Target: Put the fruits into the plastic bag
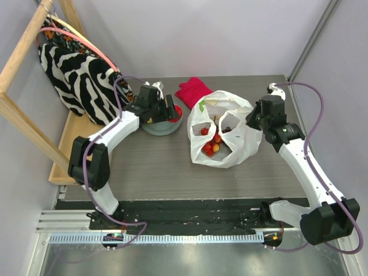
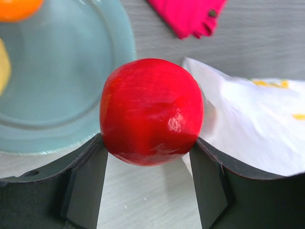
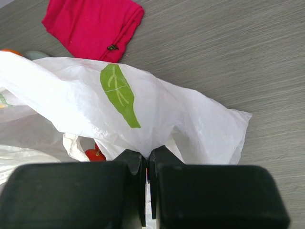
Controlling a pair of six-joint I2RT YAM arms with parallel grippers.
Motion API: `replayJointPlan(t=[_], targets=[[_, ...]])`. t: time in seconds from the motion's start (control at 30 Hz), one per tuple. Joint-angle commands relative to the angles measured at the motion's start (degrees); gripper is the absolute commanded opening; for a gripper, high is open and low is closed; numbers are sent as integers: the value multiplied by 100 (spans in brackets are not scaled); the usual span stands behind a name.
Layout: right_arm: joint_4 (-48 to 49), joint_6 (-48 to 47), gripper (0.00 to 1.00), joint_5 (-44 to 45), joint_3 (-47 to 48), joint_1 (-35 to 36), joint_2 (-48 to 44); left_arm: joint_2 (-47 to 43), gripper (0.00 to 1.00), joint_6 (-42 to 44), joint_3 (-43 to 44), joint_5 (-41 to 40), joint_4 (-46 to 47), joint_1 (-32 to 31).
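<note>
We record the left gripper (image 1: 171, 109) clamped on the red apple (image 2: 151, 112), between the plate (image 2: 62, 71) and the plastic bag (image 3: 181, 119). The right gripper (image 3: 148, 156) pinches the bag's right rim; small red-yellow fruits (image 1: 210, 145) lie inside.

Two tools are in view: the left tool (image 2: 148, 167) and the right tool (image 3: 147, 160). One red apple (image 2: 151, 112) sits between the left tool's fingers (image 2: 86, 181). Just beyond that tool lies one grey-green plate (image 2: 62, 81), carrying one orange (image 2: 16, 6) and one yellow fruit (image 2: 3, 64), both cut off by the frame edge. One crimson cloth (image 3: 93, 26) lies on the counter (image 1: 144, 167) ahead of the right tool. One plastic bag (image 3: 190, 119) is pinched in the right tool. Inside it at least four small red-yellow fruits (image 1: 210, 148) show, though the exact number is unclear. One zebra-striped garment (image 1: 75, 75) hangs to the left of the left tool.
</note>
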Motion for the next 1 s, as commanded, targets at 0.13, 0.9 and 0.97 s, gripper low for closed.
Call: replayJointPlan(t=[0.13, 0.9, 0.97], targets=[[-62, 18, 1, 177, -230, -7, -537, -1480, 28, -218, -357, -317, 1100, -313], [166, 35, 1, -86, -186, -16, -642, -1351, 30, 80, 468, -90, 1111, -2432], [157, -8, 1, -25, -177, -7, -686, -1096, 30, 142, 557, 190, 1048, -2432]])
